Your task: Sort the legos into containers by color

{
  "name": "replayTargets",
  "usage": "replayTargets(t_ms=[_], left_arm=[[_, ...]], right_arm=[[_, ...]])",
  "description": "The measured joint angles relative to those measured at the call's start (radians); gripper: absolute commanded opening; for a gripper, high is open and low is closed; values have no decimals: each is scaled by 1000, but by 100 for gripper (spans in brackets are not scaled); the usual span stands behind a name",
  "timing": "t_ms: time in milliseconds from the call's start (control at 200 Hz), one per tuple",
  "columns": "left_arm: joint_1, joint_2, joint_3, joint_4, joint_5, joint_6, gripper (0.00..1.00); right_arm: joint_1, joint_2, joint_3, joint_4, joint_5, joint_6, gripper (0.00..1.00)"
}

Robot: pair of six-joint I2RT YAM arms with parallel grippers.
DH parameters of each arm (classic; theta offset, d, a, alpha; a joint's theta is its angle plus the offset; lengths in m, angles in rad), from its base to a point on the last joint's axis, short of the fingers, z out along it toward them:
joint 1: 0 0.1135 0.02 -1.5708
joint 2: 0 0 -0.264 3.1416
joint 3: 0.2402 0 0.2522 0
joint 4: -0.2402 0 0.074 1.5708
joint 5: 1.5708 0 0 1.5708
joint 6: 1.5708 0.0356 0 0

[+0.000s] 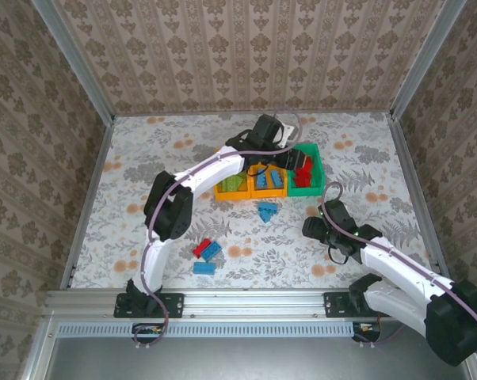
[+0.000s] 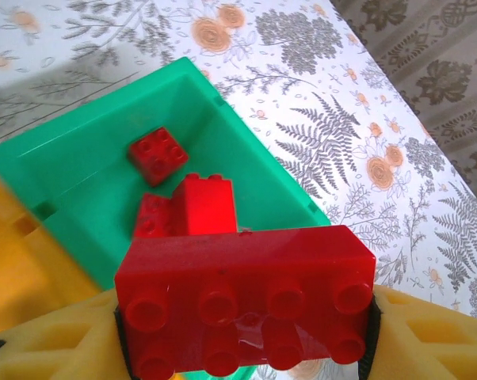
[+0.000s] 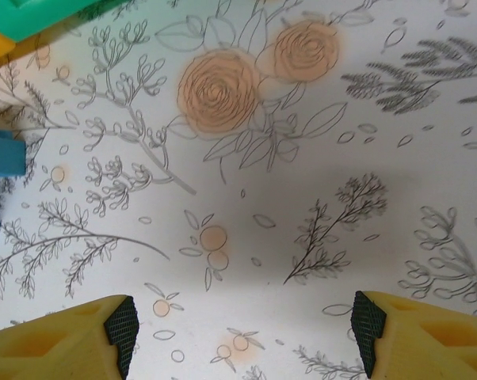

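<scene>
In the left wrist view my left gripper (image 2: 246, 324) is shut on a red two-by-four lego (image 2: 246, 277), held over the near end of the green container (image 2: 80, 182). Inside that bin lie three red legos (image 2: 158, 154). From above, the containers stand in a row: an orange one (image 1: 221, 192) with green legos, an orange one (image 1: 257, 192) with blue legos, and the green one (image 1: 318, 168), with my left gripper (image 1: 295, 164) over it. My right gripper (image 3: 242, 332) hangs open over bare tablecloth, in front of the green bin (image 1: 319, 226). A blue lego (image 3: 1, 154) shows at its left edge.
Loose legos lie on the flowered cloth: blue ones (image 1: 267, 210) just in front of the bins, and a red one (image 1: 201, 248) with two blue ones (image 1: 204, 267) toward the near left. Metal rails and patterned walls bound the table.
</scene>
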Motion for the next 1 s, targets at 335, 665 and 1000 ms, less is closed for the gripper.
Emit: replayTargets(t_ms=[335, 665, 1000], left_arm=[[-1, 129, 88, 8, 90, -3, 62], [7, 142, 121, 29, 82, -34, 100], [6, 34, -39, 64, -25, -45, 100]], right_arm=[[34, 24, -7, 27, -3, 26, 75], [64, 39, -7, 40, -2, 29, 75], [149, 126, 40, 46, 11, 27, 75]])
